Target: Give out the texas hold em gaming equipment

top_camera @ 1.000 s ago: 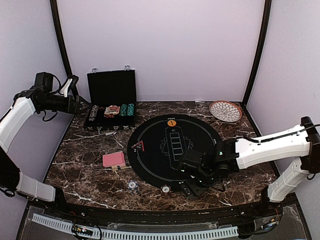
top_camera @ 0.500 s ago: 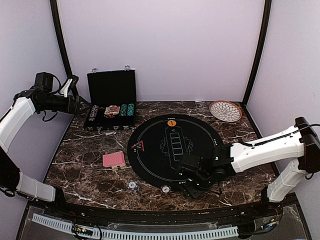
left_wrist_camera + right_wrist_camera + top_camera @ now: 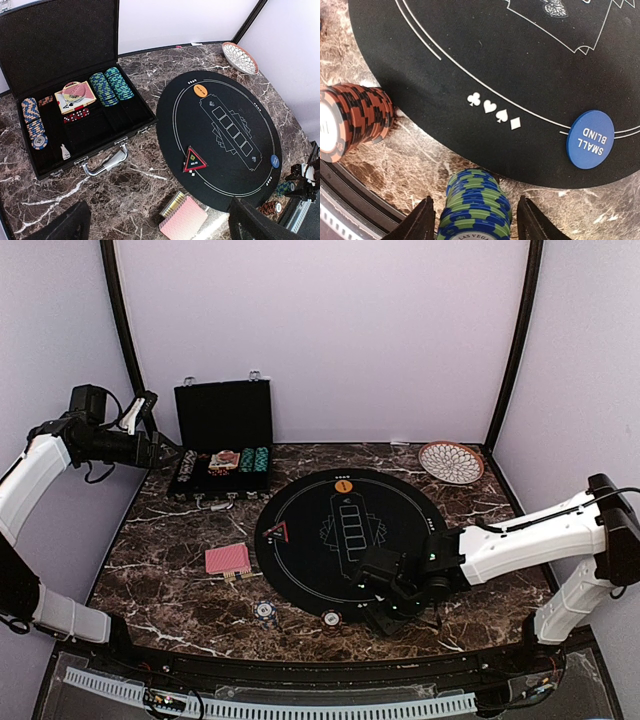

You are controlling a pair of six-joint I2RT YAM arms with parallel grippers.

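My right gripper is open low over the marble, its fingers standing either side of a green and blue chip stack without touching it, just off the black mat. A red chip stack stands to its left, and a blue marker disc lies on the mat. In the top view, red-backed cards, a red triangle, an orange disc and chip stacks show. My left gripper is open and empty, high beside the open case.
The black case holds chip rows, a card deck and dice. A patterned wicker plate sits at the back right. The table's front rail runs close in front of my right gripper.
My right arm has shifted slightly to the left, its gripper staying low at the mat's front edge. The left arm has not moved.
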